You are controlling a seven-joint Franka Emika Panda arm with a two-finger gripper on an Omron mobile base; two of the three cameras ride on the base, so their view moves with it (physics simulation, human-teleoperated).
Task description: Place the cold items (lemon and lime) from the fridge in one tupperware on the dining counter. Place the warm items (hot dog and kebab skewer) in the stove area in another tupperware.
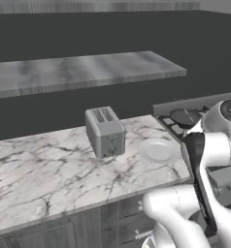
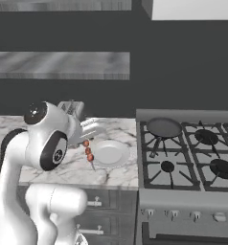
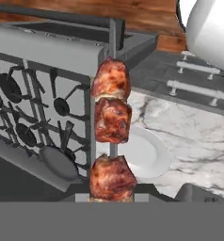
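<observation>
My gripper [image 2: 85, 139] is shut on the kebab skewer [image 2: 88, 151], which carries three browned meat chunks. It hangs above the marble counter, just left of a white plate [image 2: 111, 153]. In the hand view the kebab skewer [image 3: 111, 136] rises straight up from the gripper [image 3: 112, 196], with the plate [image 3: 149, 153] behind it. The lemon, lime, hot dog and tupperware are out of view.
A silver toaster [image 1: 106, 131] stands on the marble counter [image 1: 49, 169], left of the white plate [image 1: 157, 150]. To the right is a gas stove [image 2: 192, 153] with a dark pan [image 2: 164, 127] on its back left burner. A grey shelf [image 1: 83, 70] runs above.
</observation>
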